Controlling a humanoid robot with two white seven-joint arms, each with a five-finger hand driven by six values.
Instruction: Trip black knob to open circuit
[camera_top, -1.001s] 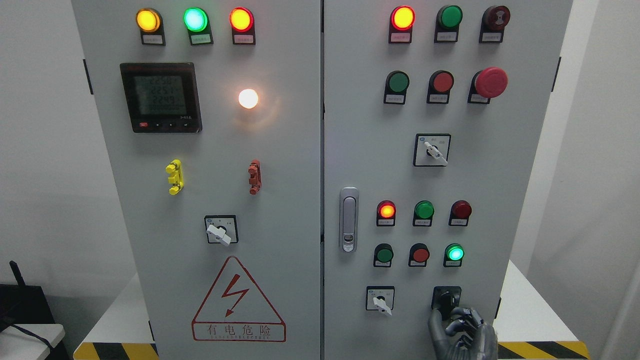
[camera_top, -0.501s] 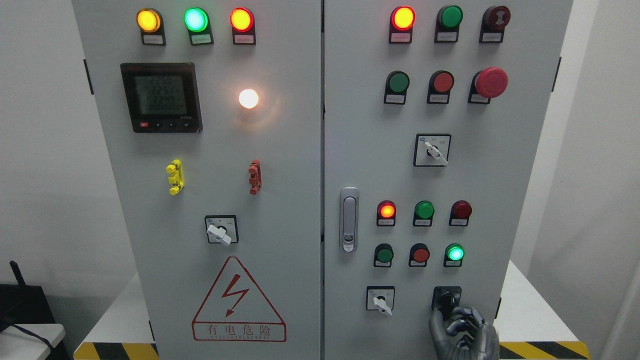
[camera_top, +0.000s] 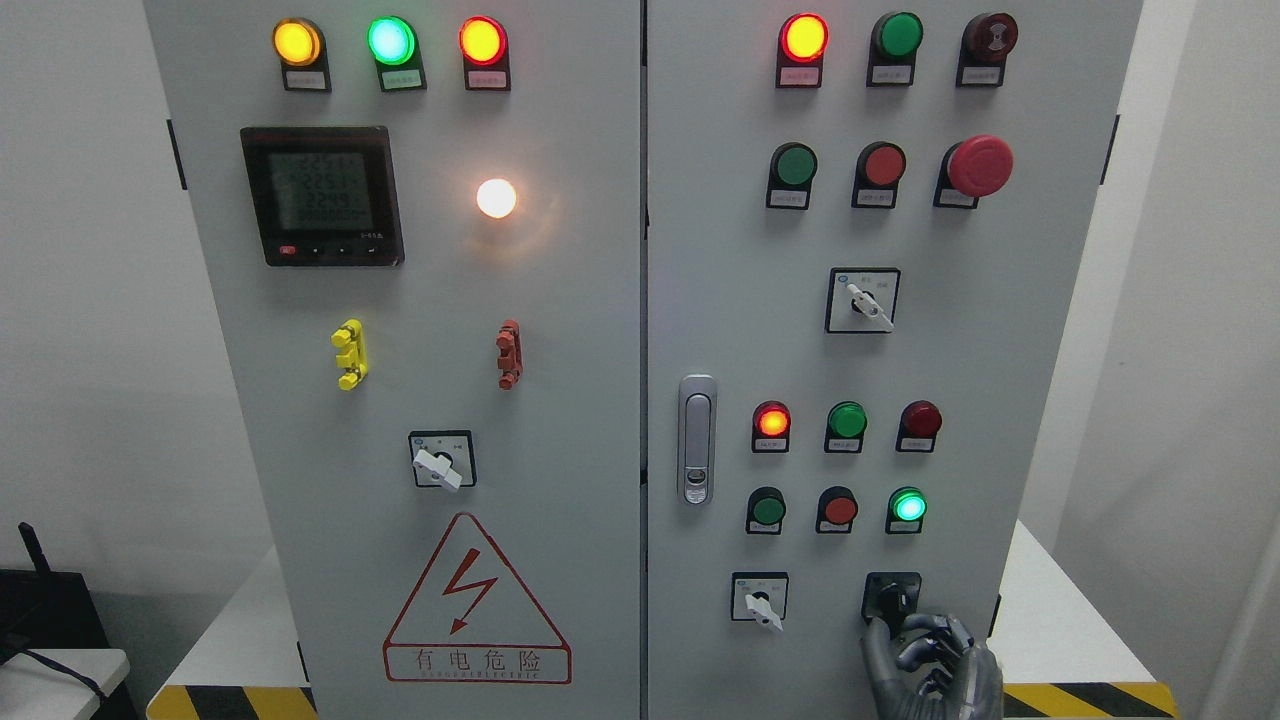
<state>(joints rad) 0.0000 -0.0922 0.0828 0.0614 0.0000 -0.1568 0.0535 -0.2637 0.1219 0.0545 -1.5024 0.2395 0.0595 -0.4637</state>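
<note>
At cabinet door's bottom right corner, right hand, fingers curled together, thumb touching the one black knob; grip unclear.

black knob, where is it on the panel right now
Head view: the black knob sits at the right door's bottom right, beside the white selector switch, with the right robot hand at it.

Right hand enters at bottom edge, right of centre; only hand and a little of the wrist in frame, forearm cut off. Dark metallic grey. Thumb points up on the left side of the hand. Fingers curled inward, knuckles stacked toward the right. Whether the fingertips grip anything: cannot tell. Left arm not visible.
</note>
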